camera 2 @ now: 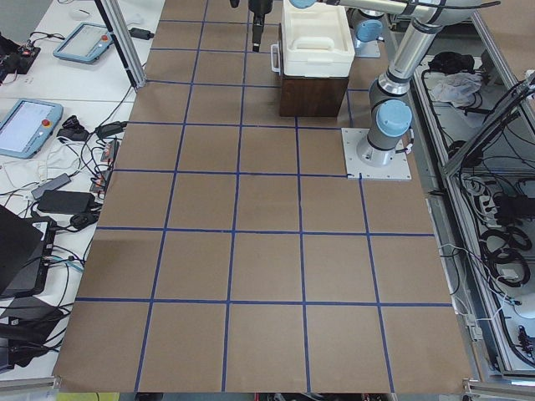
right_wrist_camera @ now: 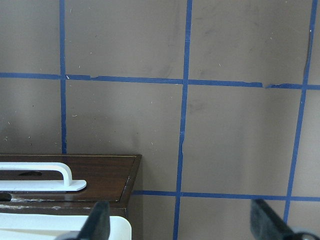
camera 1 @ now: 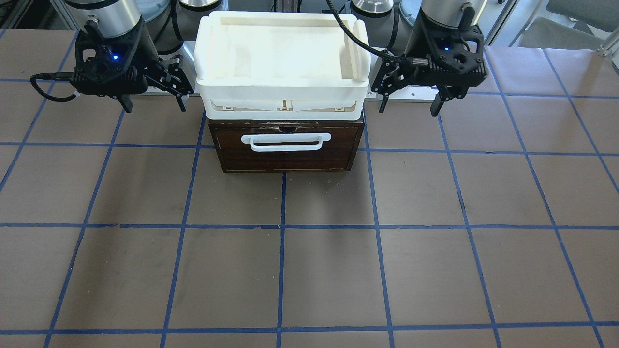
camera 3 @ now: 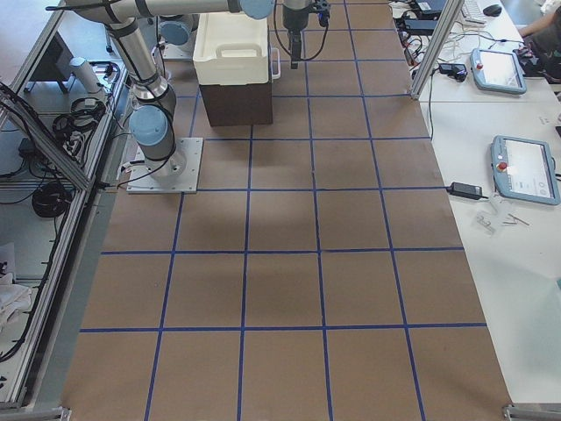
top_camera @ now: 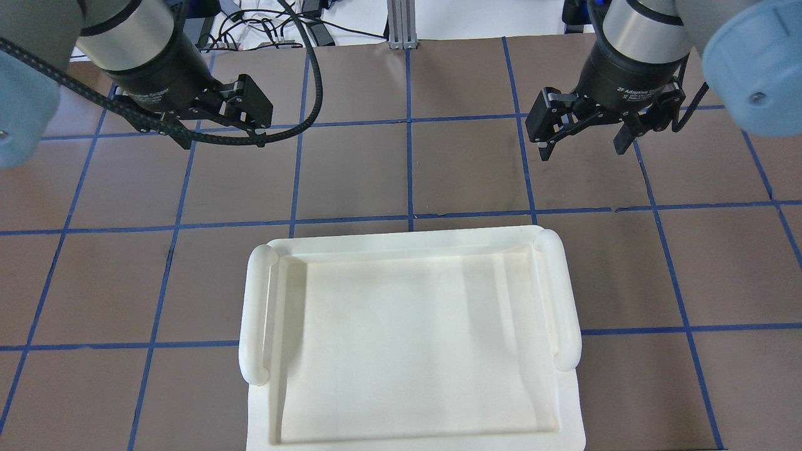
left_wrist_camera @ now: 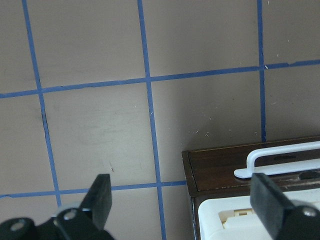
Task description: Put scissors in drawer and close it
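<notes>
The scissors show in no view. The drawer sits shut in the dark brown cabinet, its white bar handle facing away from the robot. It also shows in the left wrist view and the right wrist view. My left gripper hovers open and empty beside the cabinet on my left; it also shows in the overhead view. My right gripper hovers open and empty on the other side, also in the overhead view.
A white plastic tray, empty, rests on top of the cabinet and hides it from overhead. The brown table has a blue tape grid. Tablets and cables lie on side tables.
</notes>
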You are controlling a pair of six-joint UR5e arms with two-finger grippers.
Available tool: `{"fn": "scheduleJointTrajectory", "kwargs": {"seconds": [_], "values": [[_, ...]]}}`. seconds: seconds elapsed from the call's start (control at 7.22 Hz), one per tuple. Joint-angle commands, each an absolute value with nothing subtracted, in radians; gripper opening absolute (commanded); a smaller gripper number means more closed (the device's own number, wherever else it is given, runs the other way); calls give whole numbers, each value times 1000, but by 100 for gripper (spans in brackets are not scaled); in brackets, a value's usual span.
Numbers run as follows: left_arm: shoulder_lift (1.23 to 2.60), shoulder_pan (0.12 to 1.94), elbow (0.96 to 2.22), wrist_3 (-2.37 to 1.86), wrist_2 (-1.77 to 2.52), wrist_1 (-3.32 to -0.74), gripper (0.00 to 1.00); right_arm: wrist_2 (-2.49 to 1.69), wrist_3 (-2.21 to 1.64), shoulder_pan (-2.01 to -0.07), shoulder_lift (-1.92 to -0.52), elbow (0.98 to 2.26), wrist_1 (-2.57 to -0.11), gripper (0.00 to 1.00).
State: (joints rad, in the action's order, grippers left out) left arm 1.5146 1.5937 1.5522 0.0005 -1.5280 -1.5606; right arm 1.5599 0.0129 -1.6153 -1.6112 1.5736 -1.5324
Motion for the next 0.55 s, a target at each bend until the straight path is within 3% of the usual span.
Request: {"fn": "scheduleJointTrajectory", "kwargs": {"seconds": [0.0, 0.42], "values": [[1502, 1557, 1558, 34, -1544, -1615, 100, 1562, 24, -1615, -1611, 1574, -1534, 100], [1517, 1563, 1559, 35, -1542, -1617, 100, 1565, 25, -1615, -1611, 1574, -1534, 100]]}}
